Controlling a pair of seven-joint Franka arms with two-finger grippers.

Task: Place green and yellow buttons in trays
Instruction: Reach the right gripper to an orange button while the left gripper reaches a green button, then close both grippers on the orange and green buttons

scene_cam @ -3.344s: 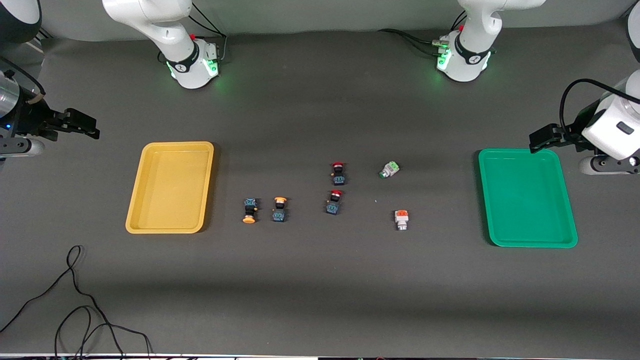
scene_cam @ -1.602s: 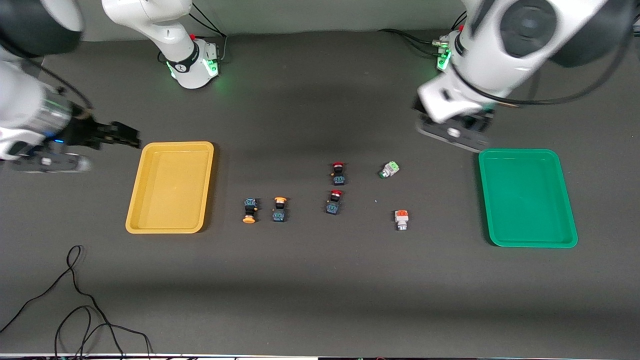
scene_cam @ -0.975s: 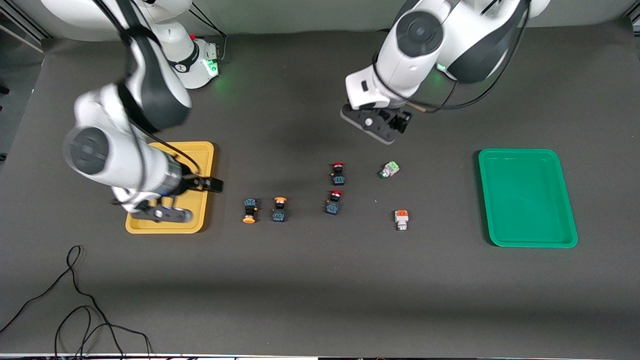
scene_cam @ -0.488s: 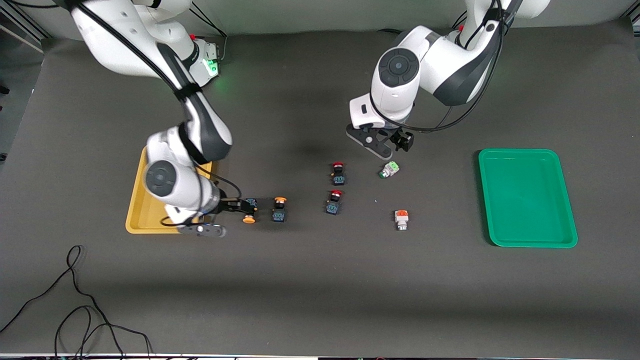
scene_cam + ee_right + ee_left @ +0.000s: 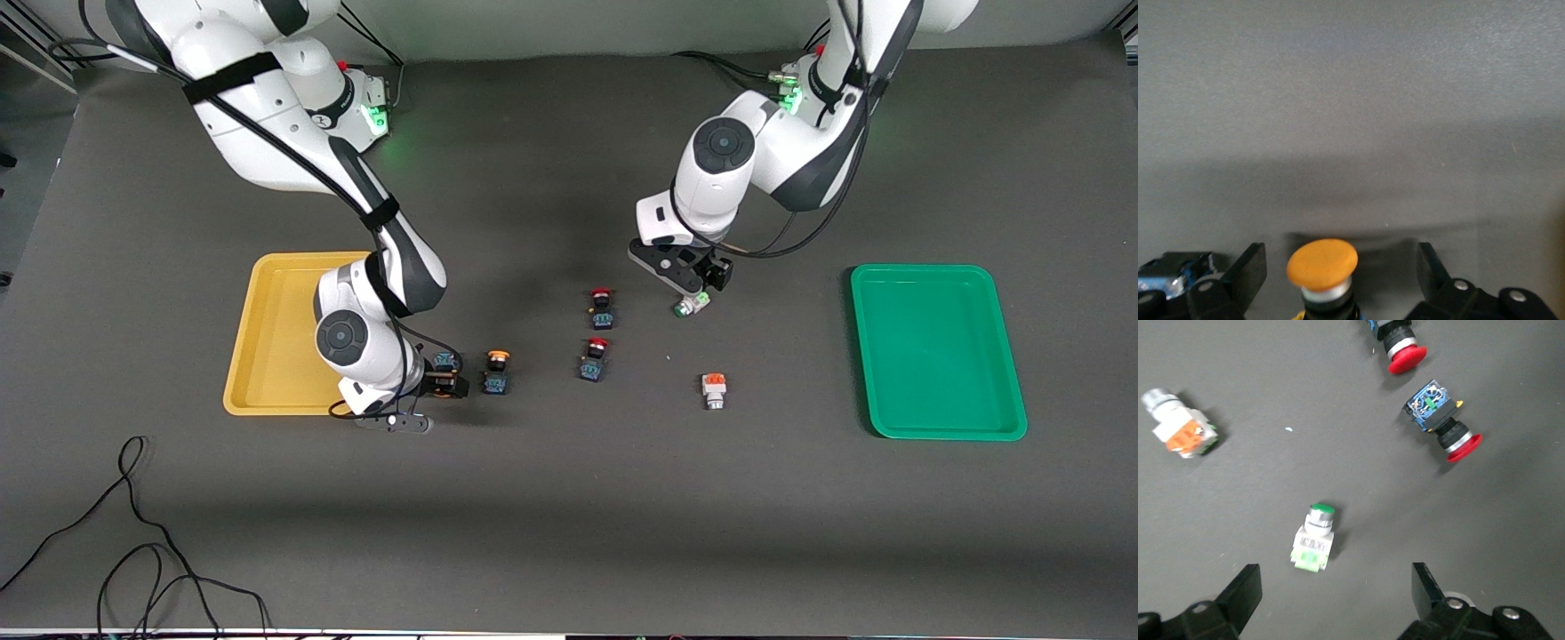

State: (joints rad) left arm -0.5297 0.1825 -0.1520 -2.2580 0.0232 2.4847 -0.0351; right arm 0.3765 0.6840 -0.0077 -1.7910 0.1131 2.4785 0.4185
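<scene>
I have both claws released: right claw straddles a yellow button, left claw frames the green button, ready to pinch.

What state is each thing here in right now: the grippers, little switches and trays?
Left gripper: open, over the green switch.
Right gripper: open, astride a yellow switch.
Second yellow switch: on the table.
Orange switch: on the table.
Red switches: on the table.
Yellow tray: empty.
Green tray: empty.
</scene>
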